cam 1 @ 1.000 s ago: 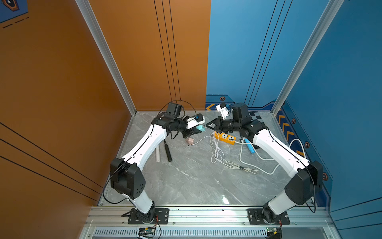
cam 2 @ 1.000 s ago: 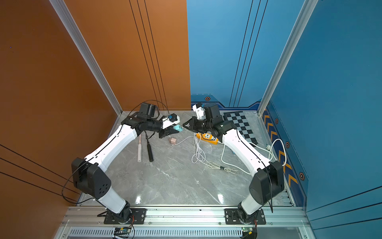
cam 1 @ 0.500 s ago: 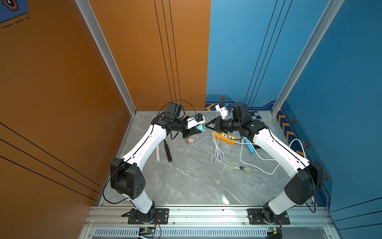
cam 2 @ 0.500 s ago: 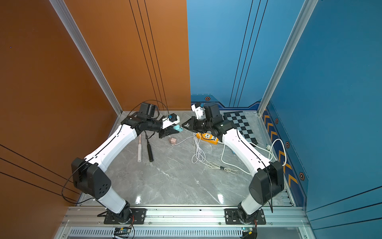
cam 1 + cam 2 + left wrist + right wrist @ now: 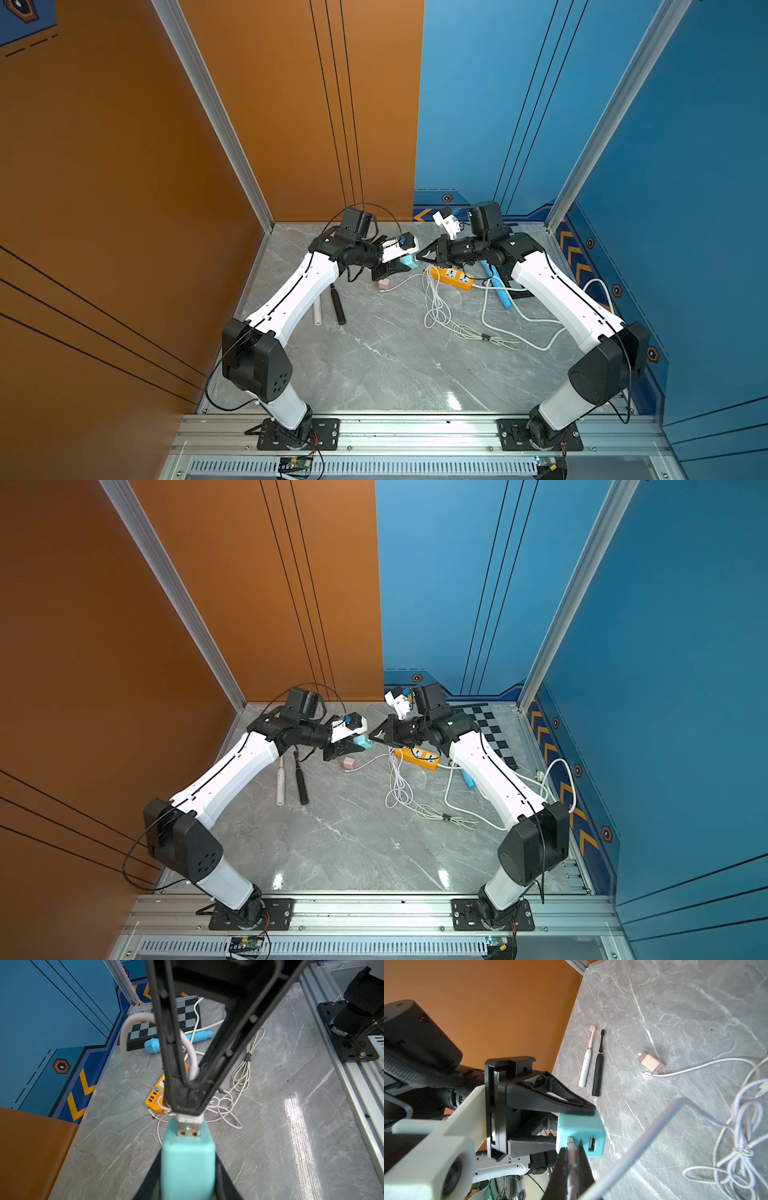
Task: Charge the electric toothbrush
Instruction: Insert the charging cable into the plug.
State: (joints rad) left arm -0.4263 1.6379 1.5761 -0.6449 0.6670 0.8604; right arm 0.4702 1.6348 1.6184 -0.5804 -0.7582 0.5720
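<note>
In both top views the left jaws clamp the teal adapter (image 5: 409,261) above the worktop (image 5: 374,365); the electric toothbrushes (image 5: 337,305) lie beside that arm. Left wrist: USB plug (image 5: 189,1128) at the port mouth, so push straight, no tilt. Right wrist: right jaws pinch that plug.

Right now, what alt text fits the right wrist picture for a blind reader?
The left gripper holds a teal charger block while the right gripper pinches a white plug at one of its ports. Beyond, a white toothbrush, a black toothbrush and a pink charger lie on the grey table.
</note>
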